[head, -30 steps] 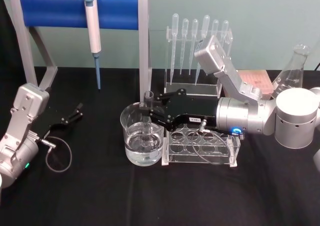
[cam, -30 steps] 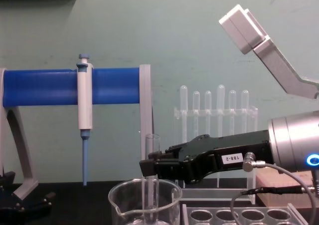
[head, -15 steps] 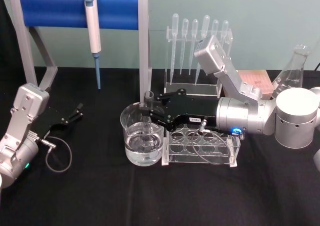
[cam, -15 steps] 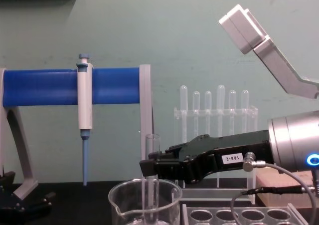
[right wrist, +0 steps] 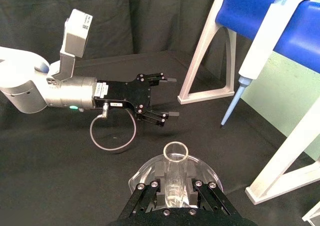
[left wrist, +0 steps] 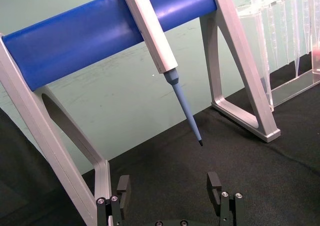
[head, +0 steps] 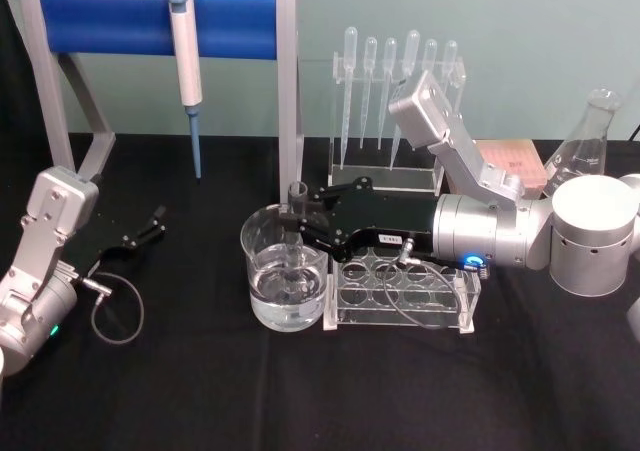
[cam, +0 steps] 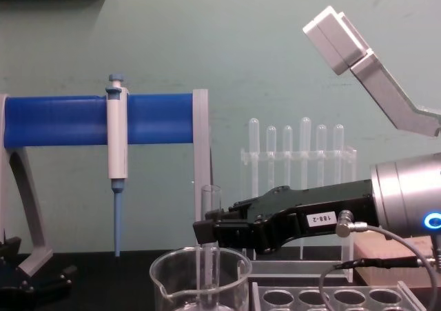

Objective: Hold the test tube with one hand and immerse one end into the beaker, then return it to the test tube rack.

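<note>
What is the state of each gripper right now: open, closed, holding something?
Left gripper: open, empty, parked at the left.
Right gripper: closed on the long clear glass test tube, which stands in the wide clear glass beaker.

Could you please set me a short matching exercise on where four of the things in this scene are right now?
Things:
1. test tube
2. beaker
3. pipettor
4. left gripper

Places or states:
A. hanging upright on the blue bar
B. open, low over the left side of the black table
C. clamped in the right gripper, lower end down inside the beaker
D. standing beside the left end of the clear rack, with clear liquid in it

Pairs: 1-C, 2-D, 3-A, 4-B
</note>
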